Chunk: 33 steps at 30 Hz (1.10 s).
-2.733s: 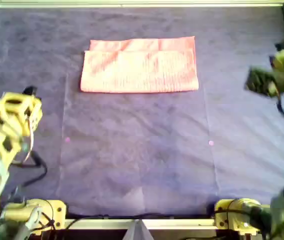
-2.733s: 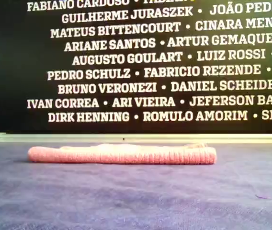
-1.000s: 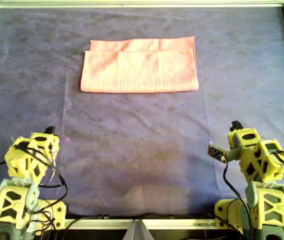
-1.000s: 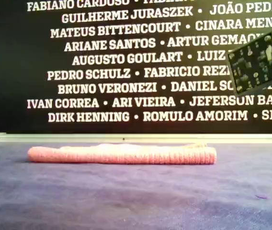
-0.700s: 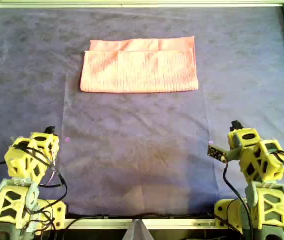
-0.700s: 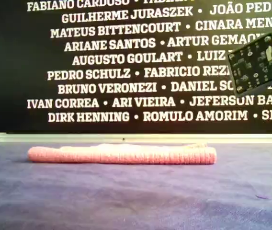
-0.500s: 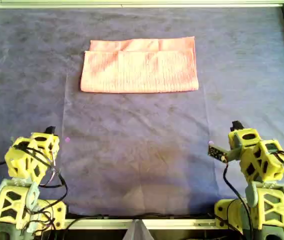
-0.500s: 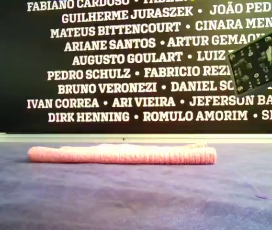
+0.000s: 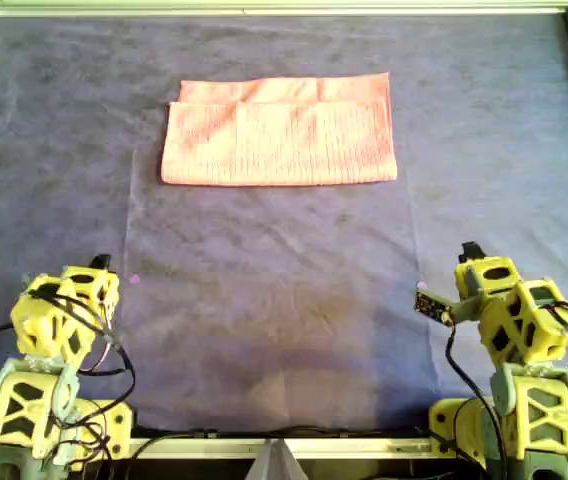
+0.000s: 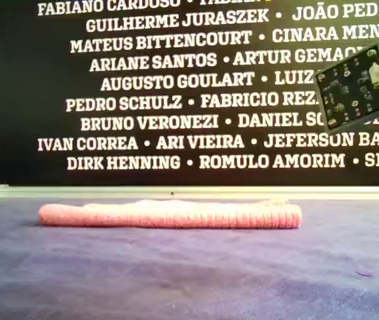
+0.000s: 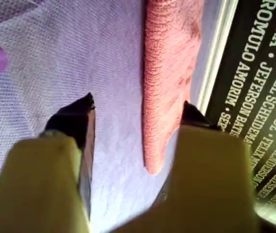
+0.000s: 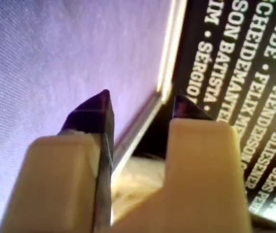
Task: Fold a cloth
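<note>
Cloth (image 9: 279,131) folded, well apart from both tucked-back grippers, left (image 11: 135,114) and right (image 12: 140,104), jaws parted, empty.

purple sheet (image 9: 264,300): covers whole work surface, creased | metal frame rail (image 9: 264,8): along far edge | black name banner (image 10: 176,87): white lettering, behind rail

cloth (image 9: 279,131): on sheet (image 9: 284,300), overhead view's top centre | my arms: bottom corners, well apart from it
</note>
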Tool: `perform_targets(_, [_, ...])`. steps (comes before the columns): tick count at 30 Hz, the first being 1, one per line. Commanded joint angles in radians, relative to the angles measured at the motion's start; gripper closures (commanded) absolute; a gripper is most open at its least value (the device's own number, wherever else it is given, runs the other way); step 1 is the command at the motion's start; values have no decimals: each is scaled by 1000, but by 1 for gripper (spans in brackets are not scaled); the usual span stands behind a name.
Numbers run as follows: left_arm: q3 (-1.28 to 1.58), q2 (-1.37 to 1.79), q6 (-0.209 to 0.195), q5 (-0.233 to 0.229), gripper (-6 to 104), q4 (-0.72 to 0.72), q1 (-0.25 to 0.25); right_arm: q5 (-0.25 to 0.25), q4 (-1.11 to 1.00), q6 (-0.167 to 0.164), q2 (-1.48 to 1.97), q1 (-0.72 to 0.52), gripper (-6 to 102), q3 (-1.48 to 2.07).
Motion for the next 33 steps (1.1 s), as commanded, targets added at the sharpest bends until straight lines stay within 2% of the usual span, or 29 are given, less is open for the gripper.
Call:
perform_targets(1, [-17, 11, 6, 11, 35, -21, 23, -6, -54, 9, 34, 5, 44, 12])
perform_targets(8, [-17, 9, -8, 11, 35, -21, 12, -6, -38, 9, 3, 44, 44, 3])
perform_targets(9, [-18, 9, 2, 11, 35, -21, 9, -6, -38, 9, -9, 57, 44, -11])
perform_targets(13, [-35, 3, -8, 11, 35, -34, 8, -6, -54, 8, -84, 137, 43, -63])
perform_targets(15, [-40, -35, 0, 11, 36, -34, 8, -6, -55, 9, -155, 170, 41, -98])
perform_targets(18, [-109, -164, -11, 11, 36, -35, 6, -5, -58, 9, -305, 184, 35, -202])
perform_targets(23, [-402, -565, -12, 9, 35, -38, -34, -6, -58, 11, -620, 186, 31, -425])
perform_targets(27, [-641, -887, -12, 9, 35, -40, -87, -6, -58, 11, -874, 186, 31, -597])
perform_targets(33, [-847, -1144, -12, 9, 35, -40, -156, -6, -58, 11, -1220, 186, 31, -822])
